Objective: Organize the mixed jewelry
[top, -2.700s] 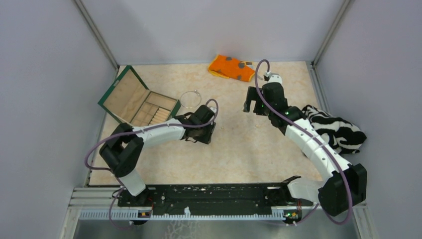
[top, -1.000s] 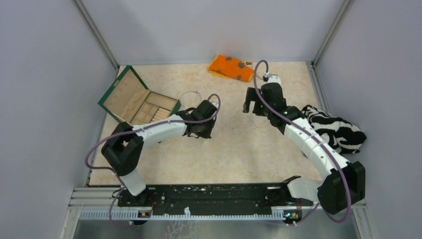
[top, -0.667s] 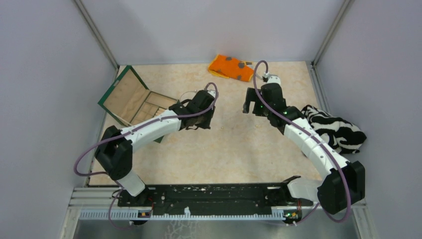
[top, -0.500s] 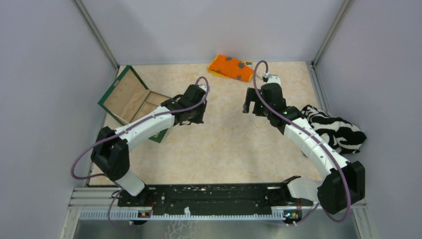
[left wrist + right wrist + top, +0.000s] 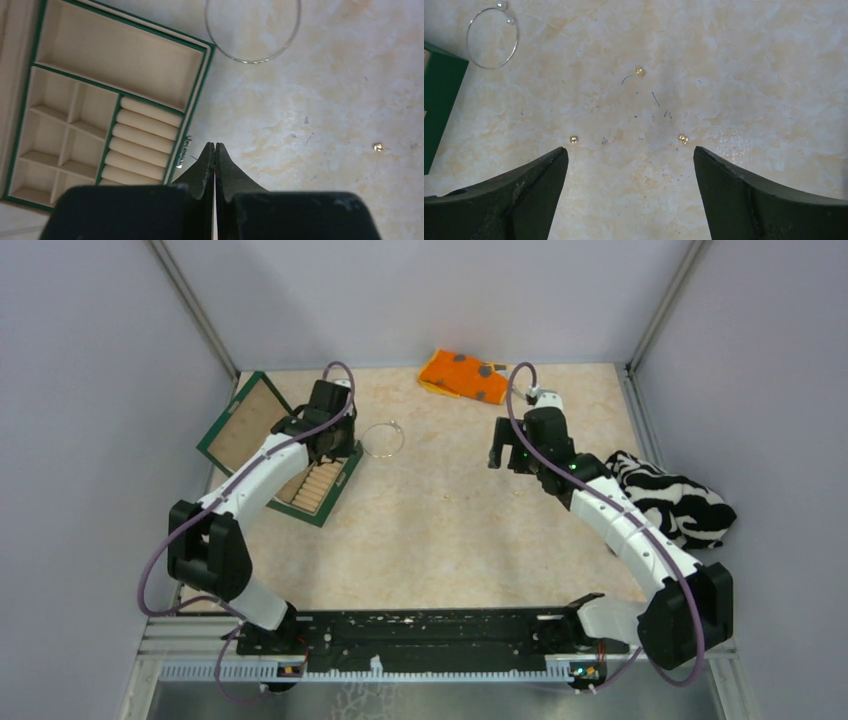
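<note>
Hovering above the table (image 5: 450,540), the right fingers (image 5: 508,458) stood wide apart and empty. Three tiny gold pieces (image 5: 639,71) lay on the table beneath them, one ahead of the gap and one just inside each fingertip. That arm was plainly the nearer one for these.

The left fingers (image 5: 215,155) were pressed together on a tiny piece of jewelry, poised by the right edge of the green jewelry box (image 5: 196,107) near its clasp. The silvery bangle (image 5: 250,61) lay flat ahead of them and slightly right, just beside the box's far right corner. As a round hoop it offered no long axis, only thin wire. The left arm was much closer to it, though its fingers would likely need to part first.

The box sat open, lid thrown back. Its large tray, small square cells and ring rolls all looked empty.
</note>
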Motion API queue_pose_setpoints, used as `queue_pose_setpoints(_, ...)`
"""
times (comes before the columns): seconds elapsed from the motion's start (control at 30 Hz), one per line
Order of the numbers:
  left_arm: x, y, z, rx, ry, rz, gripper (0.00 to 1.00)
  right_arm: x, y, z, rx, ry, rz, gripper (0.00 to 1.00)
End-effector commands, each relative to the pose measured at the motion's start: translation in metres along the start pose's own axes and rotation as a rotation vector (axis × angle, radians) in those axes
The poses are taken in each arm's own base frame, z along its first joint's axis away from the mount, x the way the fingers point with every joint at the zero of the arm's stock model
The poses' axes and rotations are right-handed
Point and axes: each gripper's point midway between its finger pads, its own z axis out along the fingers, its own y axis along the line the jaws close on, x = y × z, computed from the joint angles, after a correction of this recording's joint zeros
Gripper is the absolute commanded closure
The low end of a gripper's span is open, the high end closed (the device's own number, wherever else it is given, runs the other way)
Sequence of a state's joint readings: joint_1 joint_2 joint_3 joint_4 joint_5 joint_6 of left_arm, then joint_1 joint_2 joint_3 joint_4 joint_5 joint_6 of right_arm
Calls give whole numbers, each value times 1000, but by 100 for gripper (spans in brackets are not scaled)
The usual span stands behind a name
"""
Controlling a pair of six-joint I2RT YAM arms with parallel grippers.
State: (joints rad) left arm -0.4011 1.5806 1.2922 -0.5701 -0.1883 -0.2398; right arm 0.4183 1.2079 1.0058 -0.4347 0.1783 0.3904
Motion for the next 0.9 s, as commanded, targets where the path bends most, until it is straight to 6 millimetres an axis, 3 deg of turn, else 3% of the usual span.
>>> queue_pose_setpoints(0.0,-14,39,-5,-128,-32,-62,100,-8,11,7,-39,-31,-12,5)
queue_pose_setpoints(0.23,-8,93,13,-277,-29,-189,100,3,15,16,-60,-1,-1,5)
queue_pose_setpoints(0.4,12,128,28,-319,34,-271,100,9,20,17,-91,14,9,5)
queue_pose_setpoints(0.7,30,153,36,-373,48,-365,100,12,24,18,-118,21,21,6)
queue_pose_setpoints(0.87,27,166,37,-402,19,-381,100,12,25,17,-122,17,27,6)
